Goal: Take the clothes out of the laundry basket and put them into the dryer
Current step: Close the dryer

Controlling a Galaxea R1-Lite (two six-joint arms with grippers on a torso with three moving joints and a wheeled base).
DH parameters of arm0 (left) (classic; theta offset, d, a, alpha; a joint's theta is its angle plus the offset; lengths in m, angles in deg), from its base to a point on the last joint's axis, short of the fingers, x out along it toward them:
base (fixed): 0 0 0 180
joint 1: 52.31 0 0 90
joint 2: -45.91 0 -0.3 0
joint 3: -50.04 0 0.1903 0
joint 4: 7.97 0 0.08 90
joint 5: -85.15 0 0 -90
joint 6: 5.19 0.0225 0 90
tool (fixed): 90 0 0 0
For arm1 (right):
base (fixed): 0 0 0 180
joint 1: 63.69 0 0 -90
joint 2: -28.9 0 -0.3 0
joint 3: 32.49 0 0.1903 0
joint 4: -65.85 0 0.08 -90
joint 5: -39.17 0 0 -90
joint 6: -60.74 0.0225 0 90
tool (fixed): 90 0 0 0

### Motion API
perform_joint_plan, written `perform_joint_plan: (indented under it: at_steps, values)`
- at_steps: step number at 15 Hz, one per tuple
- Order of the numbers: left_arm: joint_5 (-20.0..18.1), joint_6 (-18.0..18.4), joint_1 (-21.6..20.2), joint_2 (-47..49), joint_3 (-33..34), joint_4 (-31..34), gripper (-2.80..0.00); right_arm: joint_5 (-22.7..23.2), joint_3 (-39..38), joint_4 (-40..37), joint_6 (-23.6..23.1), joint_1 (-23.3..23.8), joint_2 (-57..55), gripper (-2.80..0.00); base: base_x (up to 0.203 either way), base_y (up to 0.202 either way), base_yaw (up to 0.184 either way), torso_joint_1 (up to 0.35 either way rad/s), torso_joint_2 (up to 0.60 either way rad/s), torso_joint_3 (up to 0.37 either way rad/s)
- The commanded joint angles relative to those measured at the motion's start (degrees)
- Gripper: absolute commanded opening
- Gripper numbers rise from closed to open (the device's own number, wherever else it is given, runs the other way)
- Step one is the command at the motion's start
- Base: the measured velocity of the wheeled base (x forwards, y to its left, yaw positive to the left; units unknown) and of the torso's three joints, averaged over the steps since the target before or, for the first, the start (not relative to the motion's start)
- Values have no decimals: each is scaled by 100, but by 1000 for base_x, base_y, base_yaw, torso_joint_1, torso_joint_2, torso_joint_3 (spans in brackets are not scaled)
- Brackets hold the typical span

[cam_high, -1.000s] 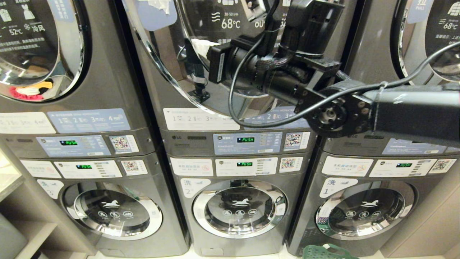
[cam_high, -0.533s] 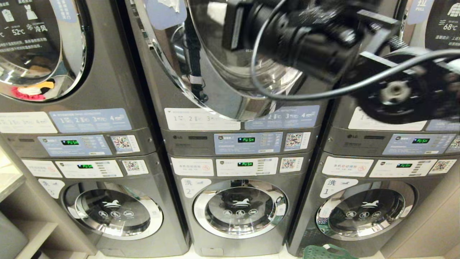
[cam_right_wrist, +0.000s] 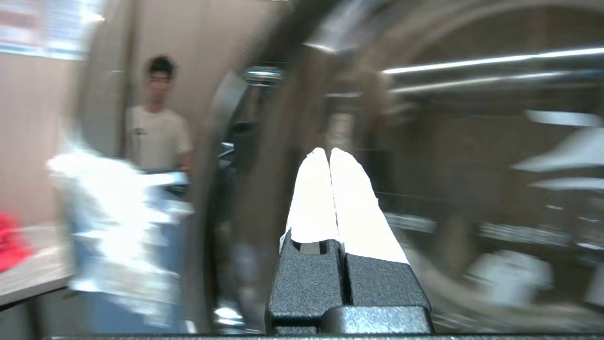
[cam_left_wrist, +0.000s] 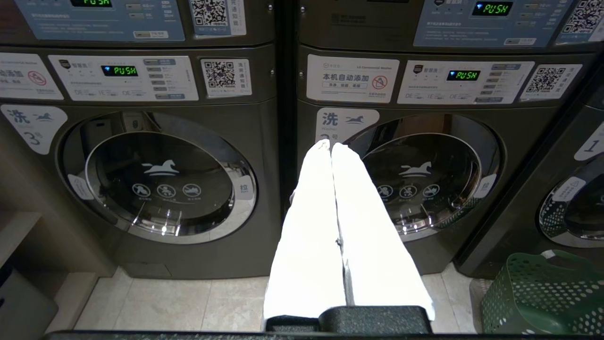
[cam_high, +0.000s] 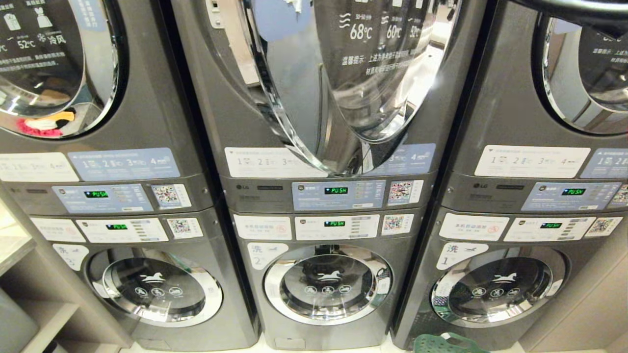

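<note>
The right end effector (cam_right_wrist: 329,153) is closed and empty beside the open dryer door (cam_high: 343,73), probably because it swings the door; the laundry basket (cam_left_wrist: 542,297) waits in front of the right-hand washer.

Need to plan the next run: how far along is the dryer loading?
Done: the middle dryer door stands open. In hand: nothing; the right gripper and left gripper are both shut and empty. Left: the green laundry basket sits on the floor, its contents not visible.
</note>
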Motion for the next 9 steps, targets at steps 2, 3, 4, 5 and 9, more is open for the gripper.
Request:
perform_joint_plan:
  at_steps: [2,3,4,5,9]
  values:
    - [2,-1,0,-2,1,2,-280,90,-26,-263,180,-716,320,-280,0,0,0,0,0,0]
    - [2,-1,0,4,1,2,-280,99,-52,-392,340,-981,399,-280,0,0,0,0,0,0]
    - [2,-1,0,0,1,2,-280,100,-153,-474,466,-1156,482,-280,0,0,0,0,0,0]
    - [2,-1,0,4,1,2,-280,106,-329,-491,498,-1183,559,-280,0,0,0,0,0,0]
    - [2,-1,0,-2,1,2,-280,216,-872,-488,493,-1357,744,-280,0,0,0,0,0,0]
